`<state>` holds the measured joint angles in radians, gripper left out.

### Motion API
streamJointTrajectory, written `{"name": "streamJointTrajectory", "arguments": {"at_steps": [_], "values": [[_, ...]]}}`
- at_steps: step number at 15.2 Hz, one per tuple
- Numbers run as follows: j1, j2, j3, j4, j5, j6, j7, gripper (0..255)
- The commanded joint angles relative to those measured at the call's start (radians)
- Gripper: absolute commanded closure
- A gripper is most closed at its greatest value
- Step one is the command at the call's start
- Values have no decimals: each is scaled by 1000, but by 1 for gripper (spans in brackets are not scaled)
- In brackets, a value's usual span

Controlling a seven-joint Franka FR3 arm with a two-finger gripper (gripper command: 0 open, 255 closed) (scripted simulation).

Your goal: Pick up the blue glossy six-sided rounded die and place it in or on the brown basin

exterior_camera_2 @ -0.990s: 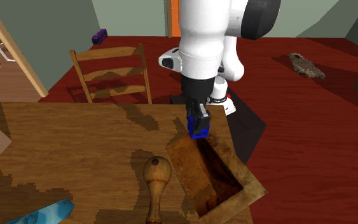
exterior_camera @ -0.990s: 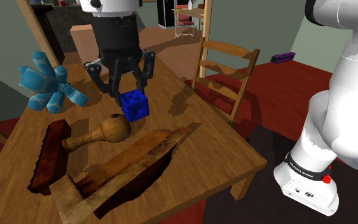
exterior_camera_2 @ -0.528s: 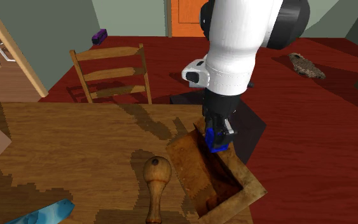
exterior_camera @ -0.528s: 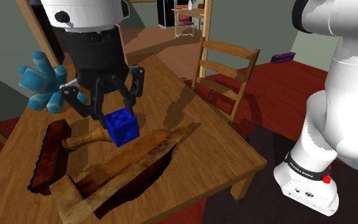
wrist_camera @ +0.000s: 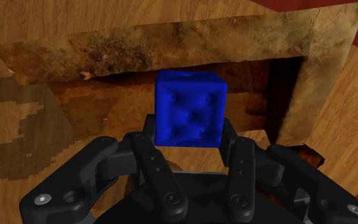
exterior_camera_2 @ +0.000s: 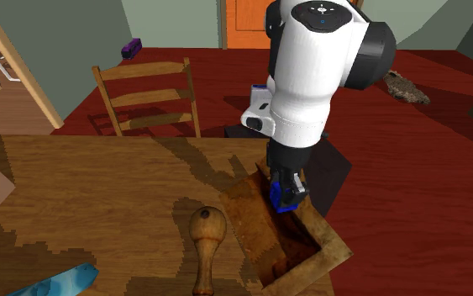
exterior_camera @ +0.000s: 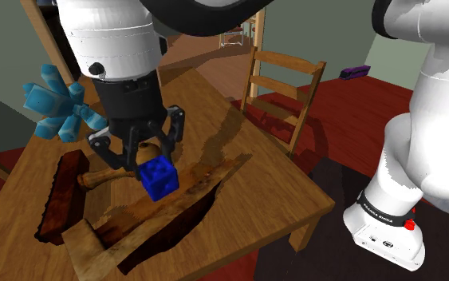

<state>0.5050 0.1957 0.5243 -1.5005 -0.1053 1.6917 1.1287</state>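
Shoulder view: gripper clamped on the blue die, die lifted off the bench and hanging over the long rim of the brown basin. Basin lies along the bench edge on the stand's side. Pick is done; place is not, since the die is airborne and gripped. Basin interior is dark, nothing seen in it.

Second exterior view: gripper holds the die above the end of the basin that sits toward the stand. Die looks clear of the basin floor, though the gap is hard to judge. Bench carries a wooden knob-handled tool just beside the basin.

Wrist view: fingers clasp the die on two sides, gripper aimed down into the basin. Bare brown floor under the die, no contents. Left to do, by my read: lower, release, retreat.
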Motion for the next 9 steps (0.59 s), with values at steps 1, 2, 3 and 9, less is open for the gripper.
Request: {"name": "streamJointTrajectory", "arguments": {"at_steps": [1, 2, 3, 9], "values": [[-3, -5, -1, -35, 2, 31, -1, 255], [-4, -6, -1, -50, 3, 45, -1, 255], [-5, -7, -2, -65, 3, 59, -1, 255], [-7, -9, -2, -86, 3, 79, -1, 255]]}}
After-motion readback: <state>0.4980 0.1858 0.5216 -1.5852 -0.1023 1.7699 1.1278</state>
